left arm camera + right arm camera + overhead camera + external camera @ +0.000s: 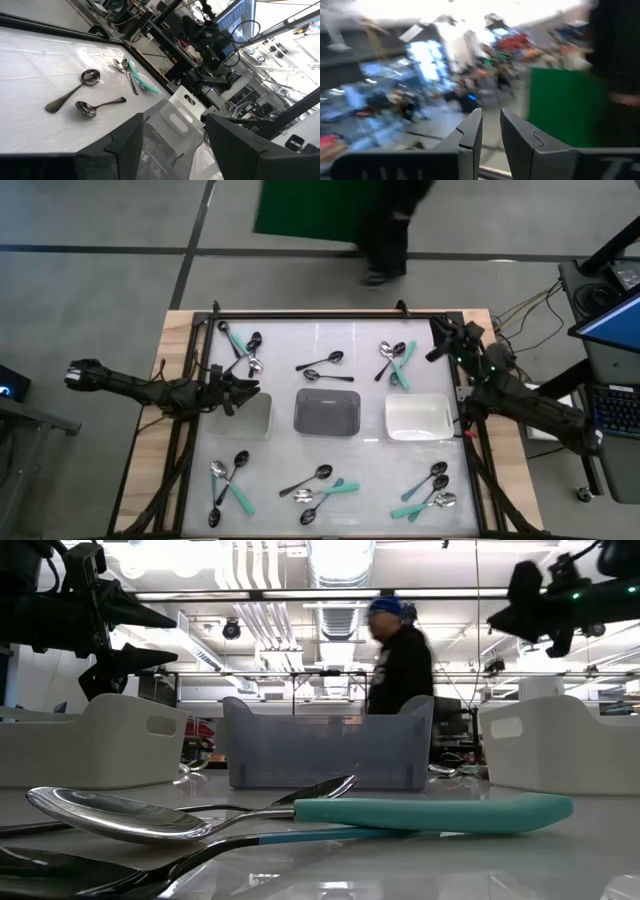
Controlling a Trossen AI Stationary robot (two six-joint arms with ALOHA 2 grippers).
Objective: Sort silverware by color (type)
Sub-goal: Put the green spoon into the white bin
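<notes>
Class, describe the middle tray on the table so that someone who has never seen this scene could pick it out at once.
Three rectangular trays stand in a row across the middle of the white table. Take the centre one, between the two white trays. It alone is grey.

The left arm reaches in from the table's left edge, lying nearly level, its dark two-finger left gripper [243, 390] over the left-centre of the table with its jaws half open and empty. The right arm angles in from the right, its dark right gripper [437, 352] raised at the far right corner, jaws nearly together, gripping nothing.
</notes>
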